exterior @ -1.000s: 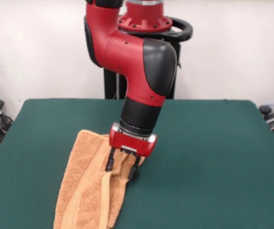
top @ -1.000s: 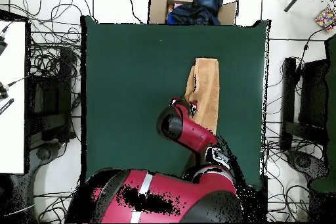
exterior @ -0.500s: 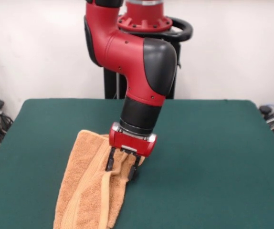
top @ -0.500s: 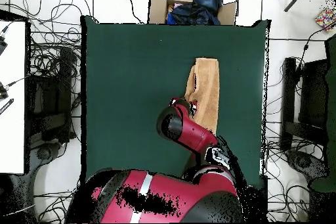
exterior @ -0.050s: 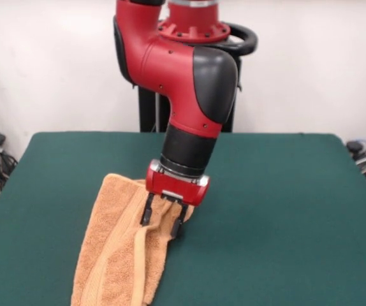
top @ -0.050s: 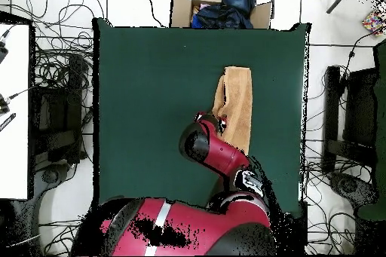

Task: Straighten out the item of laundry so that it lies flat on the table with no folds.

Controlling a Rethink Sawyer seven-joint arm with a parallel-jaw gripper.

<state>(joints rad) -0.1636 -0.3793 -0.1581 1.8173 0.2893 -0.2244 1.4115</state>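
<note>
The orange-tan towel (exterior @ -0.050s: 113, 255) lies on the green table (exterior @ -0.050s: 285, 191) as a long narrow strip, folded over lengthwise, with a raised ridge and a woven band running along it. My gripper (exterior @ -0.050s: 162, 219) points down at the strip's upper right part. It is open, one fingertip (exterior @ -0.050s: 146, 217) on the cloth and the other at the towel's right edge. In the overhead view the towel (top @ -0.050s: 239, 99) lies right of the table's (top @ -0.050s: 151, 103) centre, and the gripper (top @ -0.050s: 219, 123) sits at its lower left edge.
A cardboard box (top @ -0.050s: 220, 7) holding dark clothes stands just beyond the table's top edge in the overhead view. Cables and equipment surround the table on the floor. Bare green cloth spreads wide to the towel's left in that view.
The arm has shifted very slightly and the gripper sits a touch higher. The towel looks unchanged and the fingers stay apart.
</note>
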